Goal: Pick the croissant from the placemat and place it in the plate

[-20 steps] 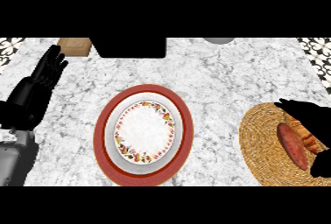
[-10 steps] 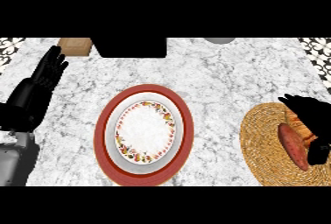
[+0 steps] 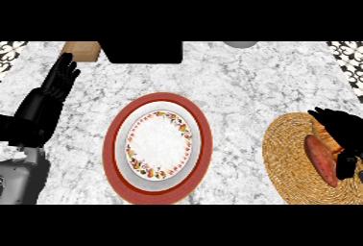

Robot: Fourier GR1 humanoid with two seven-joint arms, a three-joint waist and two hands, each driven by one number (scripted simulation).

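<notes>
Woven placemat carries the croissant; my right hand curls its fingers over it. My left hand rests with straight fingers, well apart from the plate.

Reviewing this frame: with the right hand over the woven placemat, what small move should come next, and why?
Probably curl the right hand round the croissant and lift. The hand already covers much of the croissant on the placemat, beside a reddish item, and the plate holds nothing yet. Whether the fingers have closed is hidden.
</notes>
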